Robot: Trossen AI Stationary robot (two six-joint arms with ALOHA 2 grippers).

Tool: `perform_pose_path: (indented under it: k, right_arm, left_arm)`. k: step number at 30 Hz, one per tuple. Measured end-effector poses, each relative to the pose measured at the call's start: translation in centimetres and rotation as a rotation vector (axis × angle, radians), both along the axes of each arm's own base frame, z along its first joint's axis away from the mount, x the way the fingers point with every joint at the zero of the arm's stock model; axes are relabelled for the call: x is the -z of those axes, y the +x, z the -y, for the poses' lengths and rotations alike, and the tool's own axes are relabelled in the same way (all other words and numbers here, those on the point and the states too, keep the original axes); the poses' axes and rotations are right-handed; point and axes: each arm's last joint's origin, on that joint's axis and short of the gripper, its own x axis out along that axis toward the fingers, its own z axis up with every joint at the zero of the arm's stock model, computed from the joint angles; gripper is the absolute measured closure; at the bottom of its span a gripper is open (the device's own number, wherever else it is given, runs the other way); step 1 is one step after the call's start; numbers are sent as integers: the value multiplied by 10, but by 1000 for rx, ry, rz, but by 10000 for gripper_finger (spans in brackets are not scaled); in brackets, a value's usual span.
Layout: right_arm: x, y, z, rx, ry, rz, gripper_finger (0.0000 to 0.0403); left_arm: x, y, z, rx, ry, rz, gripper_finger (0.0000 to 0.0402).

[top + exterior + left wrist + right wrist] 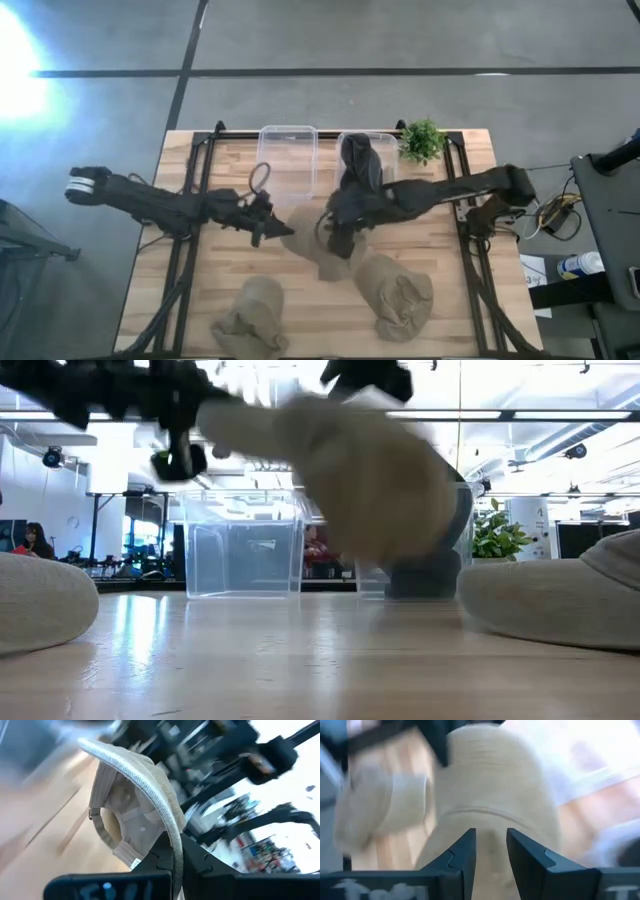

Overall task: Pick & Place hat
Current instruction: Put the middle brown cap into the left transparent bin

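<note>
Nearest the low camera, 2 beige caps rest on the wooden bench [200, 300]: one cap at the front left [252, 318] and one cap at the front right [400, 295], both lying flat and well apart from each other. Between them and above the boards hangs the hat [315, 240], a third beige cap, lifted clear of the bench at its middle; in the low view it shows as a blurred tan mass [370, 480] in front of the bins.

Both arms are on it. From the left side, the left gripper [268, 228] reaches in, and the left wrist view shows its dark fingers [165, 857] pinching the curved brim of the hat [135, 795], with the cap's inside and its strap facing the camera. From the right side, the right gripper [335, 232] comes down at the hat's other edge, and in the right wrist view its 2 fingers [465, 852] stand close together with the hat's fabric [490, 780] caught in the narrow gap between them.

At the back of the bench stand 2 clear bins side by side: the left bin [288, 150] and the right bin [385, 145], which holds a dark cap [358, 160]. Just beside the right bin sits a small green plant [422, 140].
</note>
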Motion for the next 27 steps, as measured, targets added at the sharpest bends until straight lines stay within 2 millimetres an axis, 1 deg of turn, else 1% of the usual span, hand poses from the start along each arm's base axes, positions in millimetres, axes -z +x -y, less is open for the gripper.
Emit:
perform_pose_path:
  k: [3, 6, 8, 11, 14, 17, 20, 22, 24, 27]
  right_arm:
    - [-29, -22, 4, 120, -54, 97, 296]
    - [-48, -44, 7, 248, -132, 151, 296]
    - [-55, -55, 9, 321, -179, 170, 296]
    - [-63, -67, 13, 374, -210, 185, 296]
    - [-64, -70, 14, 394, -210, 191, 296]
    - [-60, -69, 14, 398, -217, 177, 296]
    - [-52, -67, 13, 409, -213, 158, 296]
    - [-45, -66, 13, 411, -221, 122, 296]
    - [-39, -63, 13, 425, -213, 110, 296]
    - [-31, -63, 13, 441, -208, 75, 296]
  left_arm:
    - [-28, -9, -2, -44, 26, 113, 395]
    - [-55, -18, -6, -151, 123, 136, 395]
    - [-71, -25, -11, -276, 247, 77, 395]
    - [-92, -37, -20, -543, 475, -113, 395]
    - [-111, -45, -28, -746, 647, -274, 395]
    - [-129, -53, -31, -873, 747, -366, 395]
    - [-137, -56, -34, -942, 808, -473, 395]
    - [-138, -56, -34, -920, 792, -515, 395]
    - [-134, -53, -35, -855, 738, -550, 395]
    - [-121, -42, -35, -754, 624, -617, 395]
